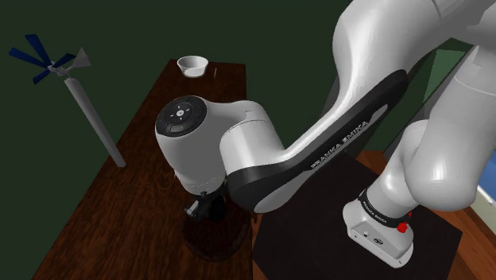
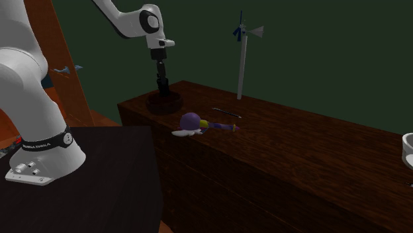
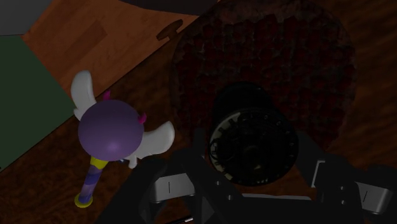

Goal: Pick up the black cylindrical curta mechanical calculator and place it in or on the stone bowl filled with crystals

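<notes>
From the shoulder view: finds the gripper [image 1: 204, 208] low beneath the bulky white wrist [image 1: 187, 139], above a dark round bowl [image 1: 213, 241] at the near end of the wooden table [image 1: 151, 151], with a white bowl [image 1: 191, 64] well apart at the far end; hides the fingers' contact behind the arm. From the second exterior view: gives the height, placing the black calculator [image 2: 162, 85] upright just over the dark round bowl, near a purple-headed wand toy [image 2: 198, 123], though not whether touching the filling. From the wrist view: looks straight down on the calculator's dialled top, clasped by a black finger on each side, over the bowl's rough reddish filling. Judged rigid, dense and smooth-walled, so liable to slip; best gripped across the barrel's middle, and lowered gently rather than dropped onto a hard filling.
</notes>
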Motion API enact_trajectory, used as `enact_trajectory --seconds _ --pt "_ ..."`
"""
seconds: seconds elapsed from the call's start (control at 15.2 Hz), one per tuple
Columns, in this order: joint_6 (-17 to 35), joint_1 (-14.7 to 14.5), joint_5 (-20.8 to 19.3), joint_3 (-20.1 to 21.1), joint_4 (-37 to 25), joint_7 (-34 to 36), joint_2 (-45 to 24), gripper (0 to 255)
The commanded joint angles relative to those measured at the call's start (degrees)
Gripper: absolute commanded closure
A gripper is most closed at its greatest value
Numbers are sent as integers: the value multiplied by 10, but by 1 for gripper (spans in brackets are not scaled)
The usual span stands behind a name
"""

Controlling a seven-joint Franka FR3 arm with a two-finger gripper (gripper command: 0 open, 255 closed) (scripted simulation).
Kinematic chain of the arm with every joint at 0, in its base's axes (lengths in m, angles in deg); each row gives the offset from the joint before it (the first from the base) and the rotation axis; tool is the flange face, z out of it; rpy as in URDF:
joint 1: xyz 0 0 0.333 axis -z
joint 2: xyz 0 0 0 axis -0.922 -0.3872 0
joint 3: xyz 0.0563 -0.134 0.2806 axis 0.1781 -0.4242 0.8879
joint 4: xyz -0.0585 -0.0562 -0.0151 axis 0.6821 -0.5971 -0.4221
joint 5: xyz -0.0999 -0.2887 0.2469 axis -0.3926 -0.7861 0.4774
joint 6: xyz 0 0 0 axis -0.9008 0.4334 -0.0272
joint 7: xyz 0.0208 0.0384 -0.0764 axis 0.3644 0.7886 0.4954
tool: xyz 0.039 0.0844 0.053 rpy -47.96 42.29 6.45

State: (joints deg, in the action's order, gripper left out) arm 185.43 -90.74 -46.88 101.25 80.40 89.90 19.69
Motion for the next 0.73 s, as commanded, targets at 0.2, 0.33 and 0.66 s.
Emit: enact_trajectory --seconds 0.2,0.33,0.66 --pt "0 0 0 0 1 0 -2 0" --pt "0 0 0 0 1 0 -2 0" --pt "-51 1 33 9 -25 -22 32 0"
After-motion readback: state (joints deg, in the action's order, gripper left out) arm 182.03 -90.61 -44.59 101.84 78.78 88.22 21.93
